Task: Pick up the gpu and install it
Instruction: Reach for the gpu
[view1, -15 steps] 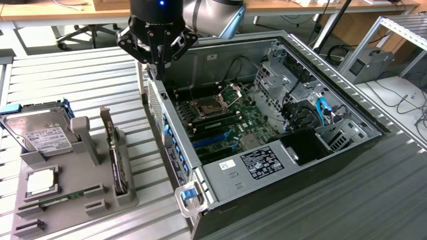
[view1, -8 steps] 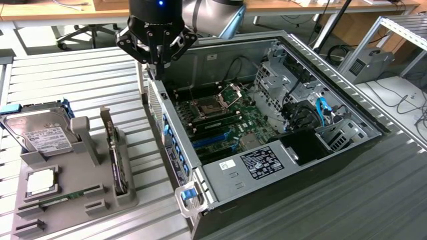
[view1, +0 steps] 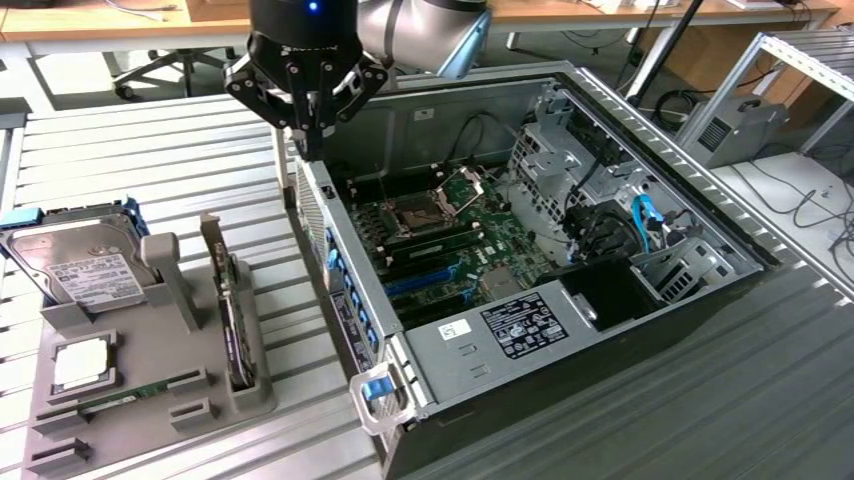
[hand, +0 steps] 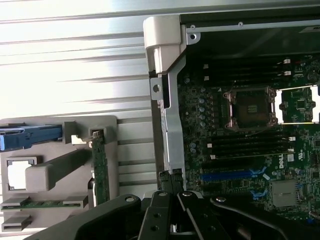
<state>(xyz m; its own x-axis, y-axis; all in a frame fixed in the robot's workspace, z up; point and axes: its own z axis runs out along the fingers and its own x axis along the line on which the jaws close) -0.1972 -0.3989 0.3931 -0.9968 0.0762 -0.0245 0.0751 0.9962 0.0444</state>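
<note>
The gpu (view1: 238, 322) stands on edge in a slot of the grey holder (view1: 167, 275) at the exterior view's left, its green board and silver bracket end showing; in the wrist view the gpu (hand: 100, 167) is a thin green strip. My gripper (view1: 310, 132) hangs above the rear wall of the open computer case (view1: 350, 300), well apart from the gpu. Its fingers are shut together with nothing between them. The wrist view has the gripper (hand: 170, 181) over the case's metal edge.
The holder also carries a hard drive (view1: 83, 268), a processor chip (view1: 80, 365) and a memory stick (view1: 127, 398). Inside the case lie the motherboard with its open CPU socket (view1: 420, 215) and blue slots (view1: 430, 280). Slatted metal table all around.
</note>
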